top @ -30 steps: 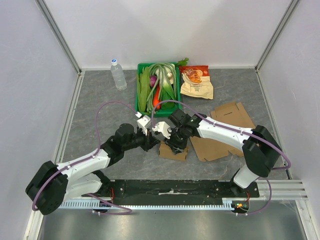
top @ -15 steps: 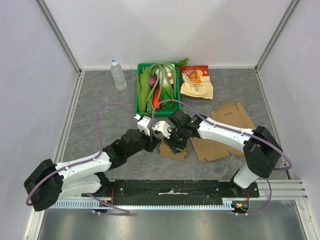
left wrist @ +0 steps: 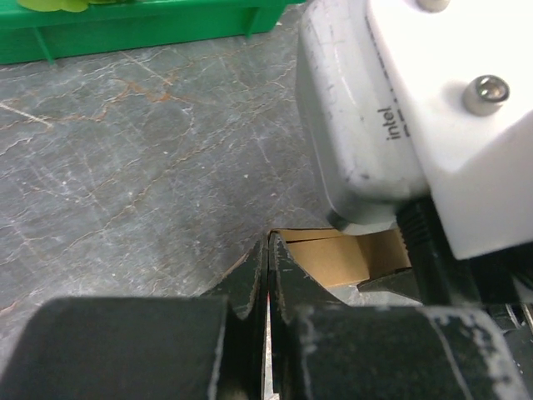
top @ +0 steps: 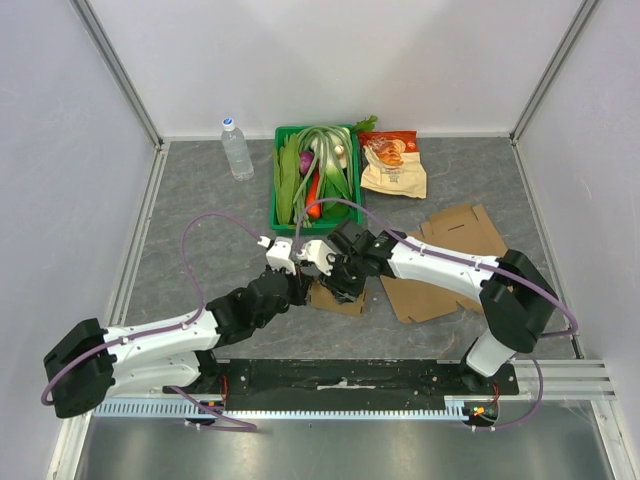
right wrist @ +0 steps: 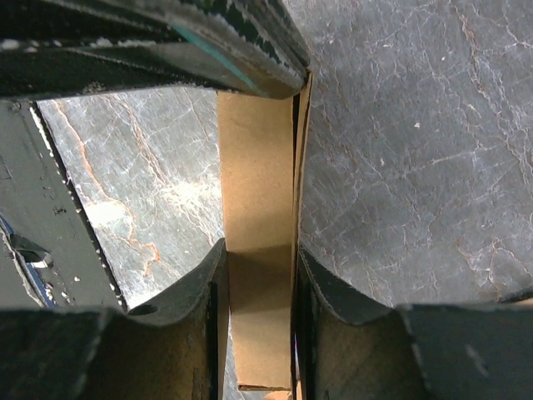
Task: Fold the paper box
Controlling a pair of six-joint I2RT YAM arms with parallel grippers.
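The paper box [top: 336,298] is a small, partly folded brown cardboard piece in the middle of the table, between both arms. My right gripper [top: 341,279] comes down on it from the right. In the right wrist view a narrow cardboard wall [right wrist: 258,167] fills the gap of the right gripper [right wrist: 260,279], which is shut on it. My left gripper [top: 303,286] reaches in from the left. Its jaws [left wrist: 268,243] are pressed together, with the tips at the box's near corner [left wrist: 350,257]. No cardboard shows between them.
Flat cardboard sheets [top: 450,260] lie right of the box. A green crate [top: 277,180] of vegetables stands behind it, with a water bottle [top: 236,148] to its left and a snack bag [top: 393,165] to its right. The right wrist camera housing [left wrist: 433,108] hangs close above the left fingers.
The left gripper has stayed shut and has turned at the box's left corner. The right gripper and the box have shifted slightly up and left.
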